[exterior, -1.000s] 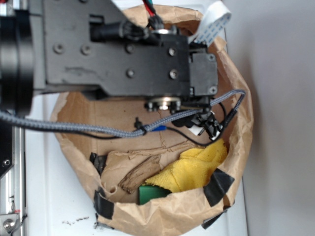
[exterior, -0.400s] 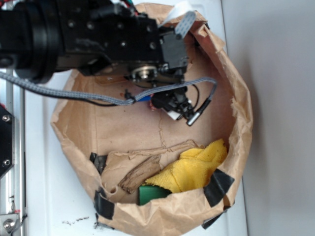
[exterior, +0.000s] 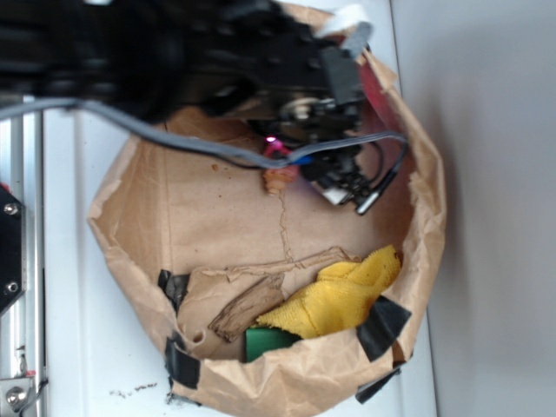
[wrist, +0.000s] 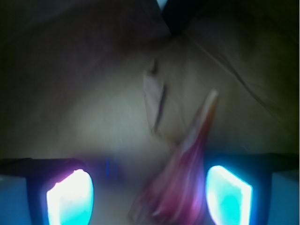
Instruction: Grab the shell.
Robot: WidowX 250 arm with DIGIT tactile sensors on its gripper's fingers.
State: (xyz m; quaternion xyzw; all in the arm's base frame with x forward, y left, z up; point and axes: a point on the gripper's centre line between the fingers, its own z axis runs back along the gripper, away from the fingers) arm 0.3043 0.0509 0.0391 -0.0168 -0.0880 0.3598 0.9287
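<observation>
Now end effector (wrist: 149,187) moved down w/ shell (wrist: 187,173) btwn fingers

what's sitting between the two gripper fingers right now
The shell. In the wrist view it lies between the glowing fingertips, nearer the right one, its thin spike pointing away from the gripper. The fingers stand apart.

Crumpled matt brown paper bag (exterior: 417,165), its creased rim patched with glossy black tape (exterior: 382,326). Inside lie a soft, fuzzy yellow cloth (exterior: 339,300) and a rough brown wood-bark piece (exterior: 245,307). A grey braided fabric-sleeved cable (exterior: 200,143) crosses above.
</observation>
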